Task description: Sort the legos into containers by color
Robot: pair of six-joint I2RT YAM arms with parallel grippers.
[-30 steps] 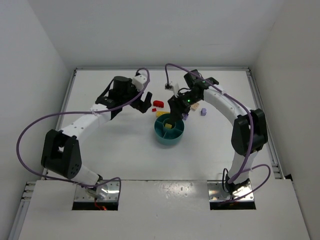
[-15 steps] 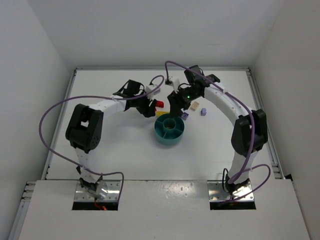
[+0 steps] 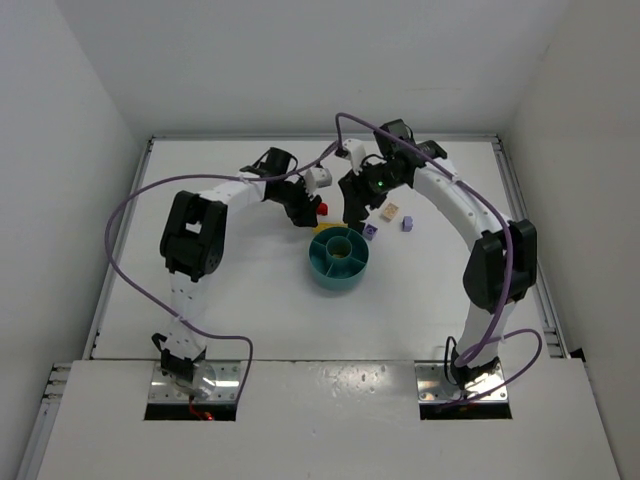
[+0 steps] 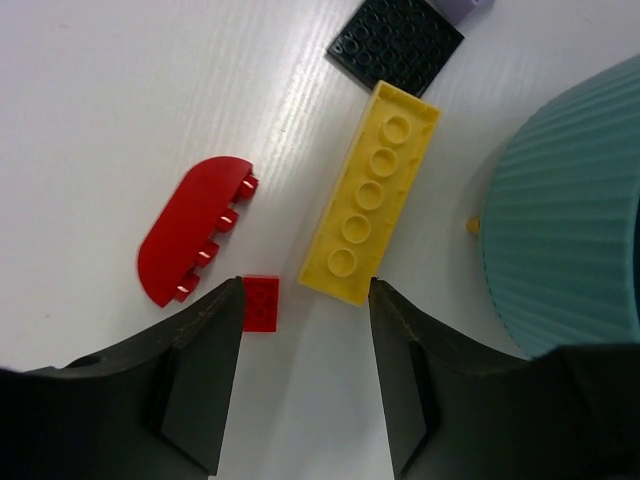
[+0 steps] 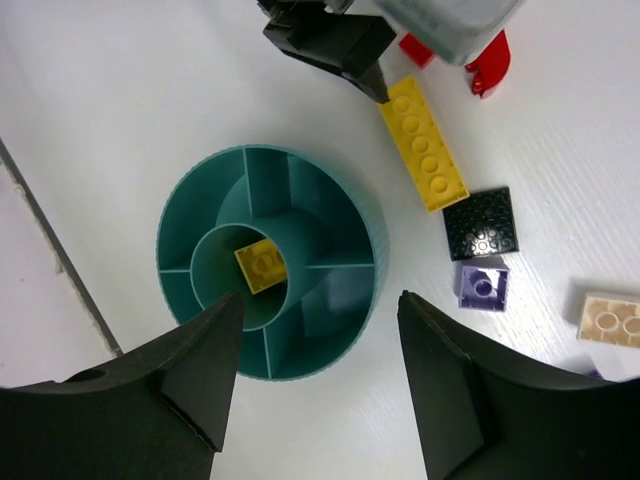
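Left gripper [image 4: 305, 300]: you had the jaws apart, clamped on nothing, low over the table [image 3: 230, 290]. The small red brick [image 4: 262, 302] lay in the gap, hard against one finger's inner edge; contact could not be confirmed. The near end of the long yellow brick [image 4: 372, 192] also sat between the jaws, close to the other finger. The red half-round piece [image 4: 190, 243] lay just outside the gap, beside the small red brick. The black plate [image 4: 396, 42] sat past the far end of the long yellow brick. The teal dish [image 4: 570, 220] stood just beside that brick, its ribbed wall not touching it.

Right gripper [image 5: 320, 300]: you had the jaws wide apart and empty, above the dish. A small yellow brick [image 5: 262, 266] lay in the dish's central cup. The wedge sections in view held nothing. On the table beside the dish lay a purple brick [image 5: 483, 285] next to the black plate, and a tan brick [image 5: 612, 320] farther out.

Surface: white, faintly streaked tabletop. Plain white walls stood on three sides.
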